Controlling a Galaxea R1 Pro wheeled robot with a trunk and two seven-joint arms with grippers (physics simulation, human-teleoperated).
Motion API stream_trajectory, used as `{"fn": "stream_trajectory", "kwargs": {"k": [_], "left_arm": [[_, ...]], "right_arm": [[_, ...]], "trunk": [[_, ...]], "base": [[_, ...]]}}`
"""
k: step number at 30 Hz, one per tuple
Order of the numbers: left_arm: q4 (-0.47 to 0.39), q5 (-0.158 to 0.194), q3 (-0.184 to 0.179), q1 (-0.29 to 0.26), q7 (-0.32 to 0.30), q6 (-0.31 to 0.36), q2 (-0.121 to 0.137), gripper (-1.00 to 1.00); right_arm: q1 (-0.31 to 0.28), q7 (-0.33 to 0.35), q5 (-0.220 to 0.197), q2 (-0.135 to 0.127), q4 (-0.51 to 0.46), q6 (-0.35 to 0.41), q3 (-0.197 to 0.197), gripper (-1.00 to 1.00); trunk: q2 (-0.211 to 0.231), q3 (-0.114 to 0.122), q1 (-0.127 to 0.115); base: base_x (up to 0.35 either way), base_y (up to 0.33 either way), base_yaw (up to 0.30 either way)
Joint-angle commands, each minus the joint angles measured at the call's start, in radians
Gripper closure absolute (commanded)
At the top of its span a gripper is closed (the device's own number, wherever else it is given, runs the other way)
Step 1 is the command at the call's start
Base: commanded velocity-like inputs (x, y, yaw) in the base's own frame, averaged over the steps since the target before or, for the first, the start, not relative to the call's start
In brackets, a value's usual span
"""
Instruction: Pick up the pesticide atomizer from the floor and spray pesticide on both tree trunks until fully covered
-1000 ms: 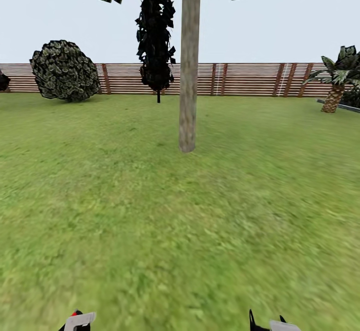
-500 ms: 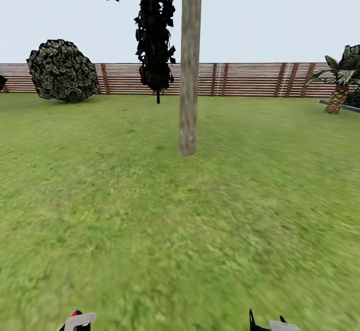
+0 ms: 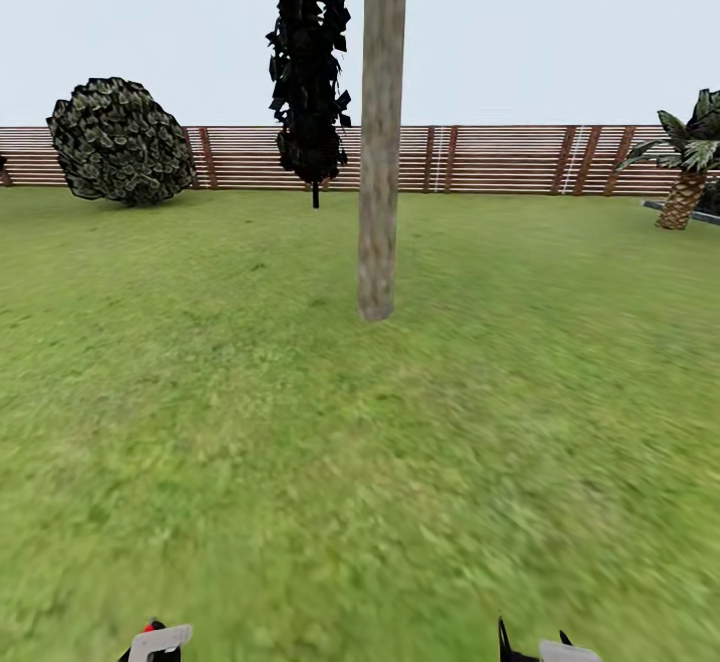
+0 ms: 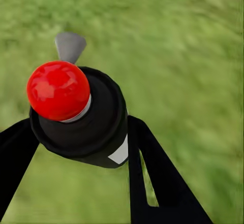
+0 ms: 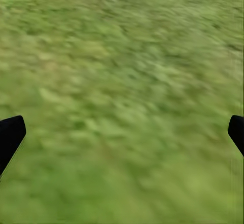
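Left gripper (image 4: 76,132): its two black fingers are closed against the dark body of the sprayer (image 4: 81,112), one on each side; grass lies below. In the head view a sliver of this gripper (image 3: 155,642) shows at 7 o'clock, at the lower edge.
Sprayer: held in the left gripper; it has a round red cap on a black barrel, with a grey nozzle tip poking out past the cap.
Right gripper (image 5: 122,132): fingers spread wide, the two black tips far apart at the picture's edges, nothing between them but blurred grass. In the head view it (image 3: 545,647) sits at 5 o'clock.
Tree (image 3: 380,142): straight beige-brown trunk standing upright in the lawn (image 3: 300,462), at 12 o'clock from the robot, well apart from both grippers.
Conifer (image 3: 312,72): black, thin-stemmed, behind the tree at 11 o'clock.
Bush (image 3: 120,142): round, at 10 o'clock, by the fence (image 3: 500,157).
Palm (image 3: 688,177): at 2 o'clock, near the fence.
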Motion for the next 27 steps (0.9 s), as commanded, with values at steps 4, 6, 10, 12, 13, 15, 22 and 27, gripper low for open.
{"fn": "stream_trajectory", "kwargs": {"k": [4, 6, 10, 12, 13, 15, 22, 27], "left_arm": [[0.001, 0.009, -0.002, -0.001, -0.001, -0.003, -0.001, 1.00], [0.001, 0.009, -0.002, -0.001, -0.001, -0.003, -0.001, 1.00], [0.001, 0.009, -0.002, -0.001, -0.001, -0.003, -0.001, 1.00], [0.001, 0.009, -0.002, -0.001, -0.001, -0.003, -0.001, 1.00], [0.001, 0.009, -0.002, -0.001, -0.001, -0.003, -0.001, 1.00], [0.001, 0.009, -0.002, -0.001, -0.001, -0.003, -0.001, 1.00], [0.001, 0.009, -0.002, -0.001, -0.001, -0.003, -0.001, 1.00], [0.001, 0.009, -0.002, -0.001, -0.001, -0.003, -0.001, 1.00]], "right_arm": [[-0.001, 0.002, 0.001, 0.000, 0.001, -0.003, -0.005, -1.00], [-0.001, 0.002, 0.001, 0.000, 0.001, -0.003, -0.005, -1.00], [-0.001, 0.002, 0.001, 0.000, 0.001, -0.003, -0.005, -1.00], [-0.001, 0.002, 0.001, 0.000, 0.001, -0.003, -0.005, -1.00], [-0.001, 0.002, 0.001, 0.000, 0.001, -0.003, -0.005, -1.00], [-0.001, 0.002, 0.001, 0.000, 0.001, -0.003, -0.005, -1.00], [-0.001, 0.002, 0.001, 0.000, 0.001, -0.003, -0.005, -1.00], [-0.001, 0.002, 0.001, 0.000, 0.001, -0.003, -0.005, -1.00]], "trunk": [[0.000, -0.001, 0.000], [0.000, -0.001, 0.000], [0.000, -0.001, 0.000], [0.000, -0.001, 0.000], [0.000, -0.001, 0.000], [0.000, -0.001, 0.000], [0.000, -0.001, 0.000], [0.000, -0.001, 0.000]], "base": [[0.341, 0.000, 0.000], [0.341, 0.000, 0.000], [0.341, 0.000, 0.000], [0.341, 0.000, 0.000], [0.341, 0.000, 0.000], [0.341, 0.000, 0.000], [0.341, 0.000, 0.000], [0.341, 0.000, 0.000]]}}
